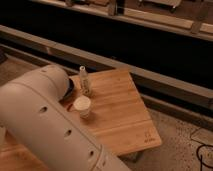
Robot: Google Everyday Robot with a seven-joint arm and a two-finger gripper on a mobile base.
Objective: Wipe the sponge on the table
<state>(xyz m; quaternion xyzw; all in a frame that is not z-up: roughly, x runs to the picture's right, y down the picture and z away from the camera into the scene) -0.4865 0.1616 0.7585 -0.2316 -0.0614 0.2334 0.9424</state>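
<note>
The table (125, 117) is a light-brown bamboo-plank top in the middle of the camera view, with a small dark logo (148, 136) near its front right corner. My big white arm (45, 125) fills the lower left and covers the table's left part. The sponge is hidden behind the arm. My gripper is out of view; only the arm's rounded links show.
A white cup (82, 106) stands on the table just right of the arm. A small clear bottle (84, 80) stands behind it. The edge of a dark bowl (70, 88) peeks out by the arm. A long ledge (165, 82) runs behind the table, and speckled floor (180, 135) lies to the right.
</note>
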